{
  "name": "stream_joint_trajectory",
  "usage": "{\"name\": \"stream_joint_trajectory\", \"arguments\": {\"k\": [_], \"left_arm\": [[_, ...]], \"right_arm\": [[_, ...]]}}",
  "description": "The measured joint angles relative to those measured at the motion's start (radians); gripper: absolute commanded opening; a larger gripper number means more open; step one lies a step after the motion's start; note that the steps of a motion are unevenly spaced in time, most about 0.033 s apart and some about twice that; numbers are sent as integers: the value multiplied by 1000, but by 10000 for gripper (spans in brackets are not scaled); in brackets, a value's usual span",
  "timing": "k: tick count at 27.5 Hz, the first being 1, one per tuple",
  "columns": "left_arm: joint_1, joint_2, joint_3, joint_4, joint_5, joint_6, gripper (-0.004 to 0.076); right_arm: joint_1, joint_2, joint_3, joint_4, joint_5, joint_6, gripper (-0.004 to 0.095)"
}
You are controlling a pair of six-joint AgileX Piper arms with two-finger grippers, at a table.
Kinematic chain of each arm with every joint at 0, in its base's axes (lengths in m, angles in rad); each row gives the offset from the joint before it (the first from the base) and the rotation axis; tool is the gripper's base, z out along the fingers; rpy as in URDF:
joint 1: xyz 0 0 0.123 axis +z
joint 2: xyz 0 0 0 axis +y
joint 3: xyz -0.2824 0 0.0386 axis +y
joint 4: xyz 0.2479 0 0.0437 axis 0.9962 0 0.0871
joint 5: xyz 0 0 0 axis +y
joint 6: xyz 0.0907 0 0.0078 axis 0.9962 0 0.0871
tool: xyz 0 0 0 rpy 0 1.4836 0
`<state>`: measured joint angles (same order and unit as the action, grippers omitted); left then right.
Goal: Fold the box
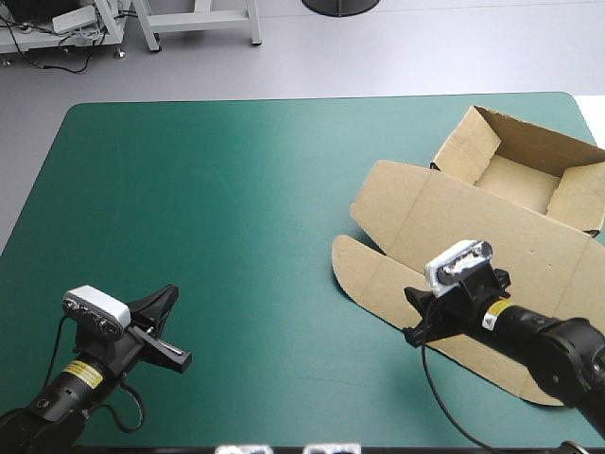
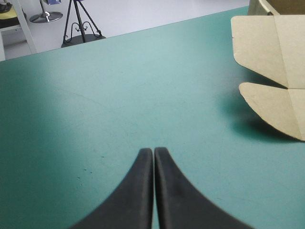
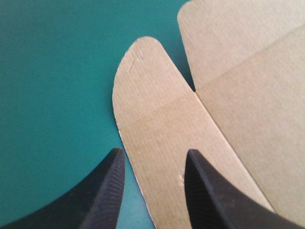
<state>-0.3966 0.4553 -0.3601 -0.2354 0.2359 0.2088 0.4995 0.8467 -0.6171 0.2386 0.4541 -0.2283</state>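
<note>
Two grippers: right gripper (image 3: 153,155), black fingers (image 3: 102,191) apart, over a rounded flap (image 3: 143,86) of the brown cardboard box (image 1: 454,227); left gripper (image 2: 153,150) pinched together, well apart from it. Best to centre the flap's edge between the fingers before pinching.

The brown box (image 1: 518,180) sits at the tabletop's (image 1: 217,218) far right corner as an open tray with its walls raised. Its lid (image 1: 473,222) lies flat toward the near edge. A rounded flap (image 1: 364,270) on the lid's left side seems slightly lifted.
</note>
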Motion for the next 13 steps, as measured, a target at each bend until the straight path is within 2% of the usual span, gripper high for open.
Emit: {"name": "stream_joint_trajectory", "arguments": {"k": [3, 6, 13], "left_arm": [[0, -10, 27, -13, -3, 0, -6], [0, -11, 41, -23, -4, 0, -6], [0, -12, 42, -26, -8, 0, -6]], "right_arm": [[2, -53, 122, 0, -89, -4, 140], [2, -71, 194, 0, -127, -7, -22], [2, -72, 228, 19, -202, -7, -24]]}}
